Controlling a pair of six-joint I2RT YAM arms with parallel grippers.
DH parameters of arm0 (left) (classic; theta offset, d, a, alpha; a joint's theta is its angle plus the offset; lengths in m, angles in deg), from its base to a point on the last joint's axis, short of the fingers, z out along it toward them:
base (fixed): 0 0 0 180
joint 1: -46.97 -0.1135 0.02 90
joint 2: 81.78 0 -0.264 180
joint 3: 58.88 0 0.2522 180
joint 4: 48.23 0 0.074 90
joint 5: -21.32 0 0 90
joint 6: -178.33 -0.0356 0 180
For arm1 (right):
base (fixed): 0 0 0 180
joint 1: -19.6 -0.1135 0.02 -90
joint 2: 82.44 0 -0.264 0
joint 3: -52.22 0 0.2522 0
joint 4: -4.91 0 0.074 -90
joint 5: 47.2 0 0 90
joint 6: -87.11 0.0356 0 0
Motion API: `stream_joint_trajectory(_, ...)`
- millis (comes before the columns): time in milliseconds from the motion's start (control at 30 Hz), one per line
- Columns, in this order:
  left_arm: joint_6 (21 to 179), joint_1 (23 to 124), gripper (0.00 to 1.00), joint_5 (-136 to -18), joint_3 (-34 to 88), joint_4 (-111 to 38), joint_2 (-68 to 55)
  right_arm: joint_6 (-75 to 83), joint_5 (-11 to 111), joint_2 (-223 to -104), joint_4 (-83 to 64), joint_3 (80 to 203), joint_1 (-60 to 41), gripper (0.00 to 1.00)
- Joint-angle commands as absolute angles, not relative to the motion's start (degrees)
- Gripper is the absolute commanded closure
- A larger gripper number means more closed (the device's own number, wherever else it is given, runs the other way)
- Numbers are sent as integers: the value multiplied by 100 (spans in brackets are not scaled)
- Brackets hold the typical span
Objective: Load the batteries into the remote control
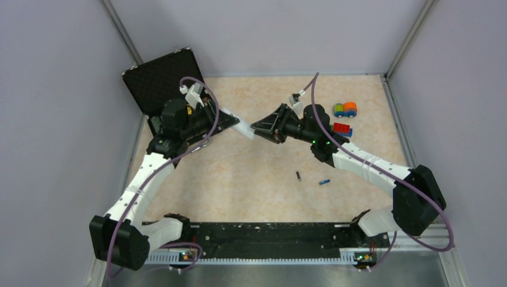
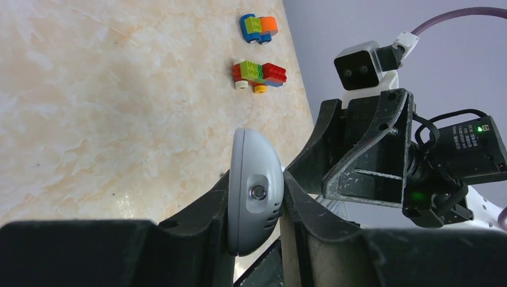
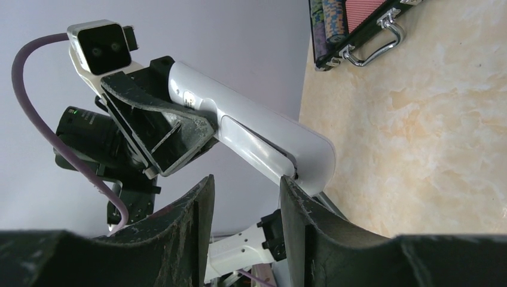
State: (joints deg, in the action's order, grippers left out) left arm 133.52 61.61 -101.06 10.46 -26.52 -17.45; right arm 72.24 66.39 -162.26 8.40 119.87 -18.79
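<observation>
The top external camera sits high above and behind the arm bases (image 1: 170,230), looking down and forward over the whole table (image 1: 239,179) from a distance. The left wrist camera (image 3: 101,45) rides close behind the left gripper (image 2: 254,179), facing along its fingers toward the toy block cars (image 2: 259,75) and the right gripper (image 2: 308,158). The right wrist camera (image 2: 359,67) faces the opposite way, toward the left gripper and the black chip case (image 3: 353,24). All three views share the remote control (image 1: 242,128) — and each wrist view catches the other's camera.
</observation>
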Motion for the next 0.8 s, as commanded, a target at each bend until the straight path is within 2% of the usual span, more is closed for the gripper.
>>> stream_joint_trajectory(0, 13110, 6288, 100, -10092, 999, -2506, -1815, 7365, 6848, -16181, 1674, 12132, -2008, 57)
stream_joint_trajectory(433, 12995, 6286, 100, -9835, 1004, -2341, -1734, 7262, 6692, -16295, 1280, 12180, -2002, 57)
stream_joint_trajectory(767, 13061, 6289, 100, -9517, 1085, -2034, -1200, 7344, 6610, -16907, 1400, 12061, -2005, 57)
